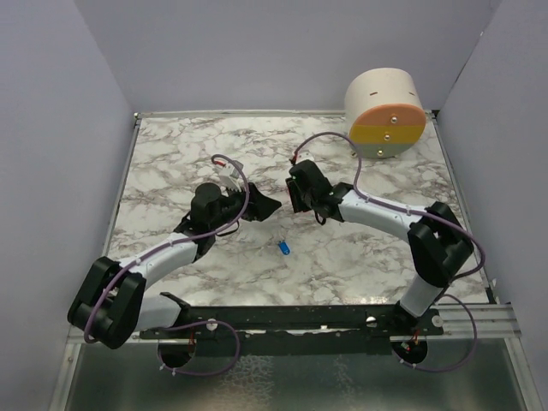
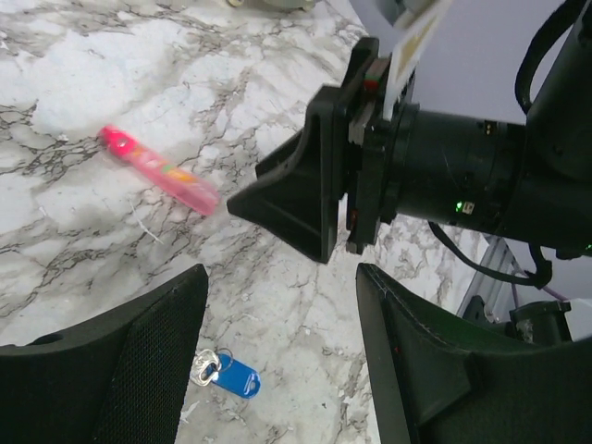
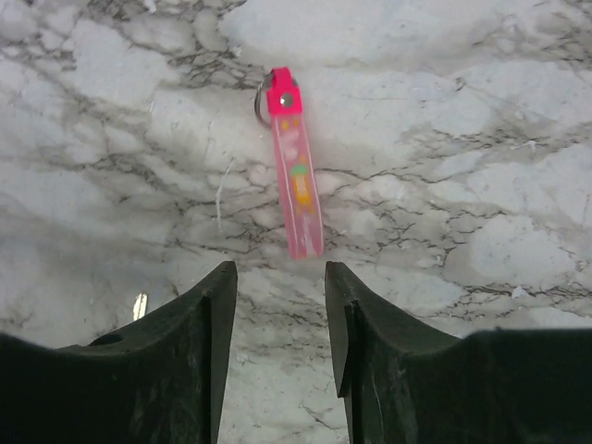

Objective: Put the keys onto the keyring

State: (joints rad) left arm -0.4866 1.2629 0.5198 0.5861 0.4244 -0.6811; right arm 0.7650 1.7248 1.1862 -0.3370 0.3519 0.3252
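Keyring [image 3: 298, 176] lies flat on the marble worktop [image 3: 481, 111], just off the tips of my right hand [image 3: 277, 268], which is released and empty, probably poised to take it. My left hand [image 2: 282, 277] hangs open opposite, and the blue key [image 2: 236, 375] lies near it, untouched.

Probably a robotics lab booth: plain grey walls [image 1: 51, 171] box in a marble-patterned table [image 1: 171, 145], and a black metal rail [image 1: 300, 318] at its near edge carries two cabled robot arms [image 1: 171, 253].

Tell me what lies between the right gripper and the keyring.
Only bare marble table. In the right wrist view the keyring lies flat just beyond the tips of the open right gripper, with nothing between them.
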